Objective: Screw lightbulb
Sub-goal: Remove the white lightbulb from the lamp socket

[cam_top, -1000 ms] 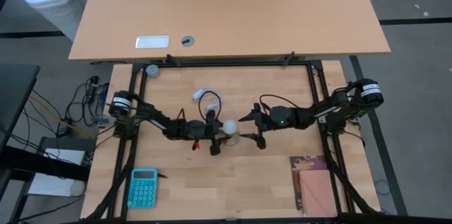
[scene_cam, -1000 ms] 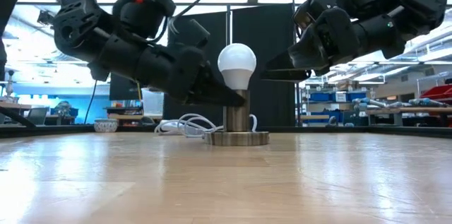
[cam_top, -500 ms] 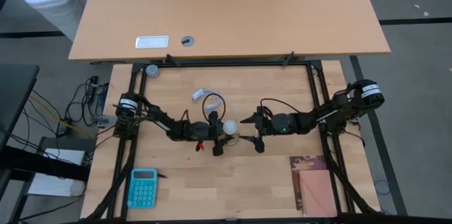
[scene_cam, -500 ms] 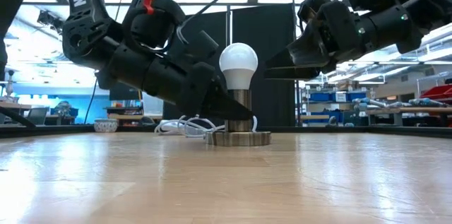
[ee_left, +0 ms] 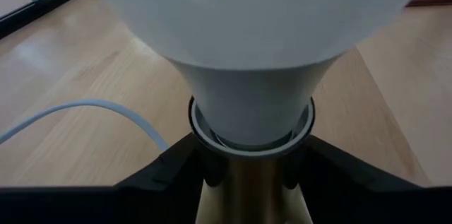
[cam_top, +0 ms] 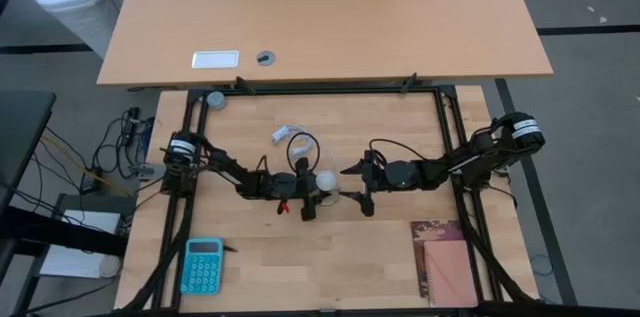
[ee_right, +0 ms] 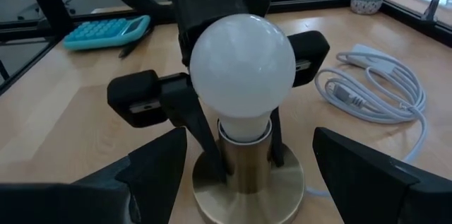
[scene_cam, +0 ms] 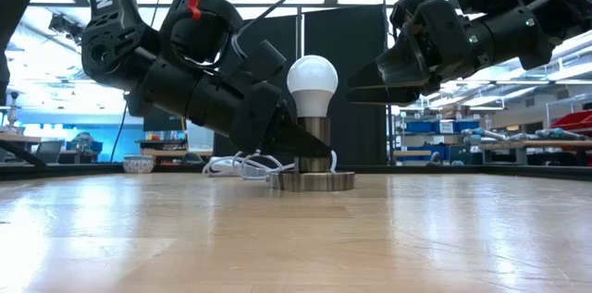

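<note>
Both tools beside upright lightbulb (scene_cam: 312,87)

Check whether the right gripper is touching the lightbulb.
Apart. The right wrist view shows the right gripper open with clear gaps on both sides of the lightbulb.

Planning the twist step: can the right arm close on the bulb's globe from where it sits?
Not without moving closer first. The right gripper is open beside the bulb at globe height, with nothing between them. The left gripper straddles the brass socket lower down, below the globe.
</note>
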You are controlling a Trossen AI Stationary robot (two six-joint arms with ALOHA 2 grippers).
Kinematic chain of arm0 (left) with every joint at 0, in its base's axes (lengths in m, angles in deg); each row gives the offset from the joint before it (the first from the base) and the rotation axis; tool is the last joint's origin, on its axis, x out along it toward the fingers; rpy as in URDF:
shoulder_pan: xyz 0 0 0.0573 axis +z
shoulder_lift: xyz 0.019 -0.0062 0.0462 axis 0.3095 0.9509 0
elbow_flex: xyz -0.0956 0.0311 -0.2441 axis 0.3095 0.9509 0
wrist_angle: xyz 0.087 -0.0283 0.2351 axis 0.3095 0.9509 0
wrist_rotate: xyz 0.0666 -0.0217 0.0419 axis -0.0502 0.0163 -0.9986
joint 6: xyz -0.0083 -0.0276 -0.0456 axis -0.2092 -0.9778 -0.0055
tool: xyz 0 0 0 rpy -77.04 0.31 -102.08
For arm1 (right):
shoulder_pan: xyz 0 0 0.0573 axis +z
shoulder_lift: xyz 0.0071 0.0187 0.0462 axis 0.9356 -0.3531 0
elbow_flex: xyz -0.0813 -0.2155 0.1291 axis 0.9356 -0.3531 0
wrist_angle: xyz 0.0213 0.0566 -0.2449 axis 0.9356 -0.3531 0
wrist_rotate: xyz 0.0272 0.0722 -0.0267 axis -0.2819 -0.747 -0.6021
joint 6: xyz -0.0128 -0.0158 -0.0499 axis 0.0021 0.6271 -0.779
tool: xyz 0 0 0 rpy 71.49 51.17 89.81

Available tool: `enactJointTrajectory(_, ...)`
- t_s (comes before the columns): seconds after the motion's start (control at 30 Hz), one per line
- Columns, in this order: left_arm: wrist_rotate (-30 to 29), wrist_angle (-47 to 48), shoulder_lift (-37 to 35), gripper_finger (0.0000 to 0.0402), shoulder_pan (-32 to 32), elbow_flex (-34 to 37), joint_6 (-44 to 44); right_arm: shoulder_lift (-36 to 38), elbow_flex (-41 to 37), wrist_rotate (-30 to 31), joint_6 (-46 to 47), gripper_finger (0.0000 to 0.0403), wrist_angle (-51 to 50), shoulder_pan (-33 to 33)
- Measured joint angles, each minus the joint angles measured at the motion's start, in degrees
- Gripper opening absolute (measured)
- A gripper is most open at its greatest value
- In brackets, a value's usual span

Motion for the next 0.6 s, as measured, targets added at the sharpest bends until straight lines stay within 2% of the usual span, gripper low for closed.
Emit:
enactJointTrajectory(0.37, 0.00, -0.32, -0.02, 0.0195, 0.00, 0.00, 1.59, 0.00, 0.00, 1.55, 0.08, 0.0309, 1.42, 0.03)
enactJointTrajectory(0.6, -0.01, -1.51, -0.02, 0.0194, 0.00, 0.00, 3.92, 0.00, 0.00, 2.09, 3.27, 0.0309, 2.01, 2.03)
